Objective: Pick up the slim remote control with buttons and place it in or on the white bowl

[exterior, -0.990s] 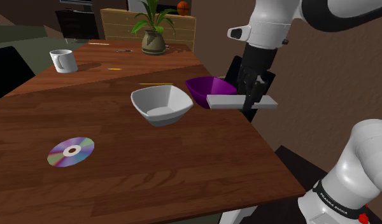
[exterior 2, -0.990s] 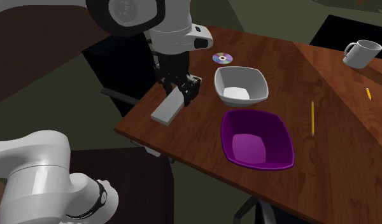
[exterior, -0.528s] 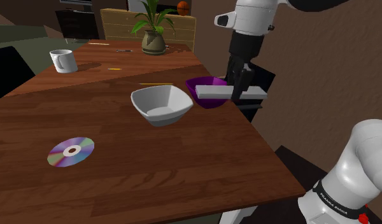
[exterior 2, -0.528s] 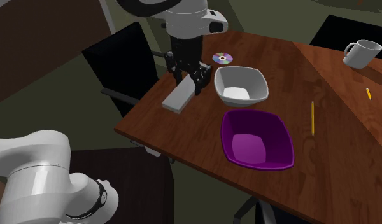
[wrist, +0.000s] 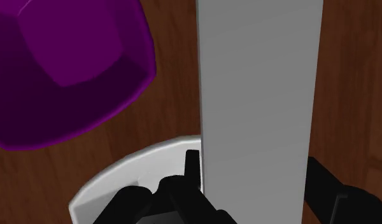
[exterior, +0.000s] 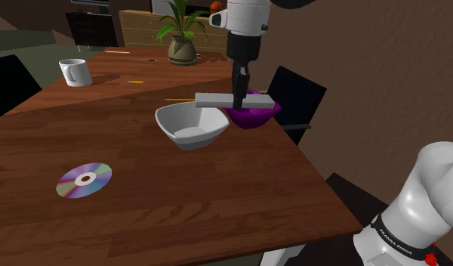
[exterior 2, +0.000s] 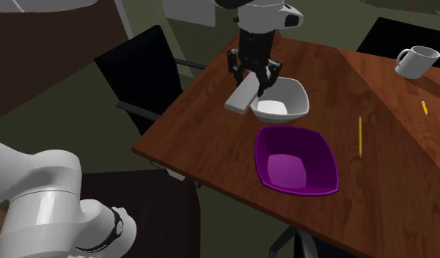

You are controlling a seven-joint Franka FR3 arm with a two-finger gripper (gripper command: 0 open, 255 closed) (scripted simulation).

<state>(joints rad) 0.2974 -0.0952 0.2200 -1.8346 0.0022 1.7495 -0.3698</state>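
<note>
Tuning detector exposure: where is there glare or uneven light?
Shoulder view: paler sheen across the far side of the brown wooden table; the round iridescent disc glints. Second exterior view: paler wedge at upper right. Wrist view: the plain grey slim remote is flatly lit.

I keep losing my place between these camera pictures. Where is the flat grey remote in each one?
Shoulder view: the grey remote is at upper middle, held level, overlapping the white bowl and the purple bowl.
Second exterior view: upper middle, tilted, at the white bowl's left edge.
Wrist view: a long grey slab running out from the claw that clasps it.
Shared landmark: the purple bowl.
</note>
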